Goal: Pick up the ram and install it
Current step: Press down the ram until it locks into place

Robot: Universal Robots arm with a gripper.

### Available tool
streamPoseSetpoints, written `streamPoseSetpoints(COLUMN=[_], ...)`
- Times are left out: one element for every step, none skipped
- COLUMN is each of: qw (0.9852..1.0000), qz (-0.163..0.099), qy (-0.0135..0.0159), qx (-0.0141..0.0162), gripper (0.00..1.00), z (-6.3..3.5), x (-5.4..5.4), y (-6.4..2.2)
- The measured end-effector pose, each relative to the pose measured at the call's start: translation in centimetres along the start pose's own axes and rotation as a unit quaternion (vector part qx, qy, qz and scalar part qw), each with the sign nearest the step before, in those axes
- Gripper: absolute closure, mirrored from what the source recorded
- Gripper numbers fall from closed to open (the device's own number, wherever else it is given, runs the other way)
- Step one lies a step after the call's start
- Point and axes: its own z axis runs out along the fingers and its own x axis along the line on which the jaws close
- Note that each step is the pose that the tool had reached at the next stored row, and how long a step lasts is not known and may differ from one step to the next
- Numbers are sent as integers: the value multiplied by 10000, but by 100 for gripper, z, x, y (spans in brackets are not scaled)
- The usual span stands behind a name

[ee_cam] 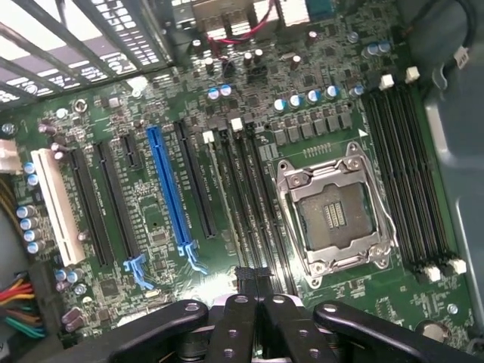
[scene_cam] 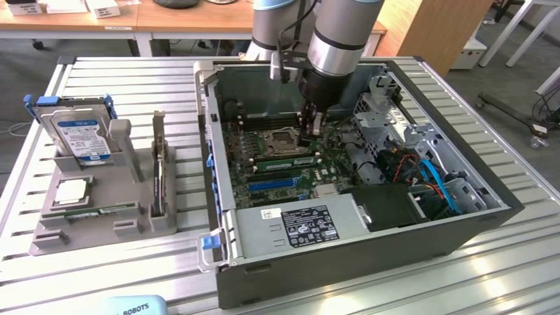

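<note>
Exterior view, one gripper point(scene_cam: 310, 140), two rams point(scene_cam: 286, 153)

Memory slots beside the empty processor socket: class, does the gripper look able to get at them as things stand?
Probably yes. The case lies open on top, and the shut gripper hangs just above the memory slots with nothing between.

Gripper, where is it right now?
In the exterior view the gripper is down inside the open computer case, above the motherboard, just to the exterior view's right of the empty processor socket.
</note>
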Motion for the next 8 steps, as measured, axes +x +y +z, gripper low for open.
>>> streamPoseSetpoints(qw=[10000,10000,9999,9999,9998,9997,9996,9995], qz=[37,77,116,154,190,227,268,307], qy=[-1,-3,-4,-6,-8,-9,-11,-12], qx=[1,2,2,3,4,5,6,6], gripper=[90,90,90,90,90,90,90,90], z=[0,0,0,0,1,0,0,0], x=[0,0,0,0,0,0,0,0], y=[0,0,0,0,0,0,0,0])
